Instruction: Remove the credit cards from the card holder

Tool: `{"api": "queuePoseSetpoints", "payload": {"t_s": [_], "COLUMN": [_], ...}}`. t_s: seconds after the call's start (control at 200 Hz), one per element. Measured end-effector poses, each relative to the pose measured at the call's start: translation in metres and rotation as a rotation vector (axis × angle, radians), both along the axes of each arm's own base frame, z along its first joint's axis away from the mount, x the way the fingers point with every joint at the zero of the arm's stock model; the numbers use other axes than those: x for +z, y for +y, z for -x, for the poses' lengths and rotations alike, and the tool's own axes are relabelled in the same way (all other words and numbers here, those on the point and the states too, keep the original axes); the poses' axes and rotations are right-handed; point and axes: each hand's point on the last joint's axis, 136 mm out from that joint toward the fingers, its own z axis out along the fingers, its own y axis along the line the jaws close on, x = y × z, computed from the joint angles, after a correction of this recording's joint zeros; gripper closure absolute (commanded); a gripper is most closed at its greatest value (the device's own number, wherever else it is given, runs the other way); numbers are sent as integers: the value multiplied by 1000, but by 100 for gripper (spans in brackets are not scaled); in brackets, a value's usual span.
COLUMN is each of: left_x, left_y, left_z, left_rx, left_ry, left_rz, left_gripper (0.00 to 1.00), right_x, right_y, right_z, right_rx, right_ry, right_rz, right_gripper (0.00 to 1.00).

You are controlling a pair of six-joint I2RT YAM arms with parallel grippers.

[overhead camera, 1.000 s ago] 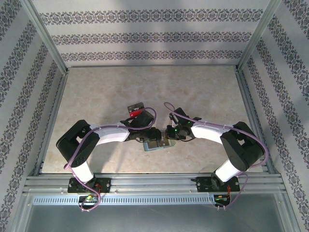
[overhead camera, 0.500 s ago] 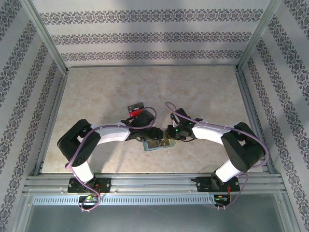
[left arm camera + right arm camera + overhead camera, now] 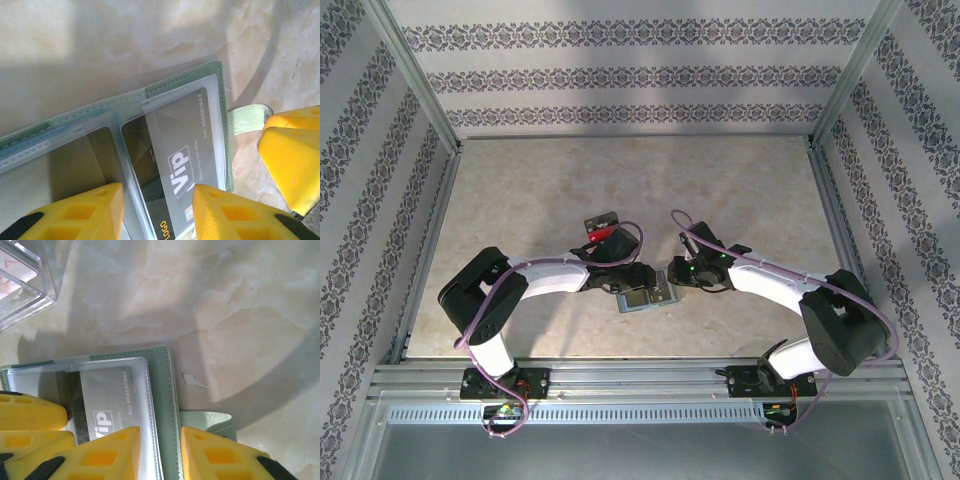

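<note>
grey credit card (image 3: 180,145) remains in the card holder (image 3: 190,78); we note right gripper (image 3: 160,442) newly parted at its edge, left gripper (image 3: 157,210) parted above.

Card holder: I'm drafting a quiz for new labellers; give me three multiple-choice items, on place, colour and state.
1. Where does the card holder lie?
A) against the far wall
B) between the left gripper and the right gripper
C) inside a clear tray

2. What colour is the VIP card?
A) dark grey
B) white
C) bright green

3. What state is the VIP card in?
A) loose beside the holder
B) lifted in a gripper
C) still tucked in the holder's clear slot

1 B: the top view shows it flat on the table with a gripper at each side.
2 A: the left wrist view shows white lettering on dark grey.
3 C: the clear slot covers it in both wrist views.
</note>
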Motion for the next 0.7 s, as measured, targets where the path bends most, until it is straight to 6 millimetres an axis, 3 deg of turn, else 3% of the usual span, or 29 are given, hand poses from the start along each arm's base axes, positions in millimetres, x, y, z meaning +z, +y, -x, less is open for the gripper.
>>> {"api": "queuePoseSetpoints", "payload": {"t_s": [0.29,0.7], "left_x": [0,1], "left_y": [0,-4], "left_z": [0,0], "left_rx": [2,3], "left_ry": [4,26], "left_rz": [3,20], "left_gripper": [58,56], "right_x": [-24,-29], "right_y": [1,7], "right_z": [8,4], "right_rx": [18,19], "right_ry": [63,58], "right_rz": [44,20], "right_gripper": [73,81]}}
